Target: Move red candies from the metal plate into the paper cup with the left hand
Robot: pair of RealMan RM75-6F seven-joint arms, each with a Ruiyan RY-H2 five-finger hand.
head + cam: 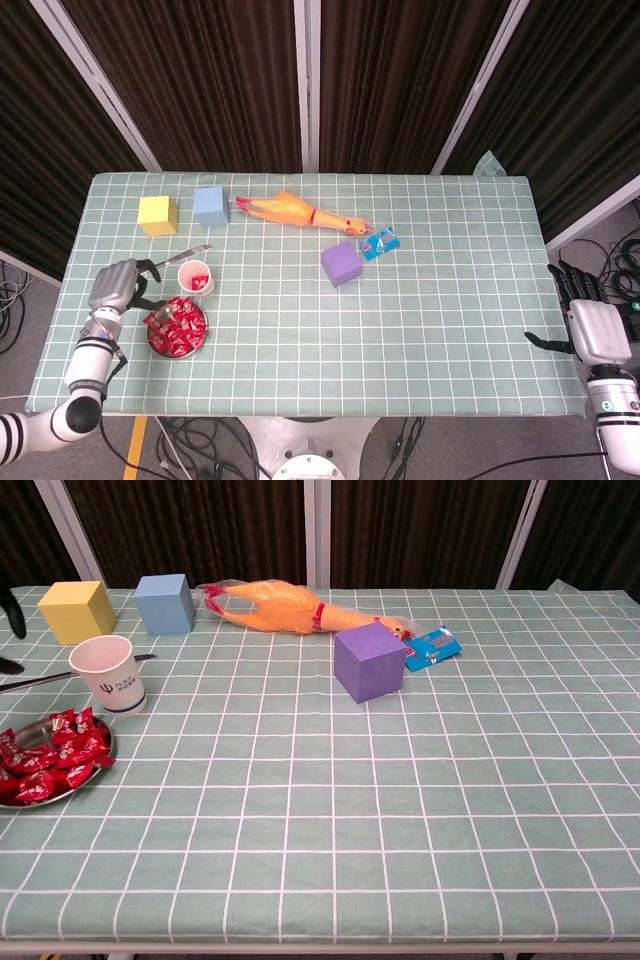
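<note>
The red candies (176, 327) heaped on the metal plate (30, 798), just beside the paper cup (195, 277), look light, crinkly and slippery — best pinched one at a time by a wrapper's edge. The left hand (114, 286) hangs beside the plate, fingers loosely apart — holding nothing.

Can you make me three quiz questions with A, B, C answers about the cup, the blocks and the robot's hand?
1. Where does the paper cup stand?
A. just behind the metal plate
B. on the purple block
C. beside the blue packet

2. How many blocks are on the table?
A. one
B. three
C. five

3. What is the left hand holding?
A. a red candy
B. the cup
C. nothing

Answers:
1 A, the cup stands just beyond the plate of candies.
2 B, yellow, blue and purple.
3 C, the head view shows no candy or cup in it.
</note>
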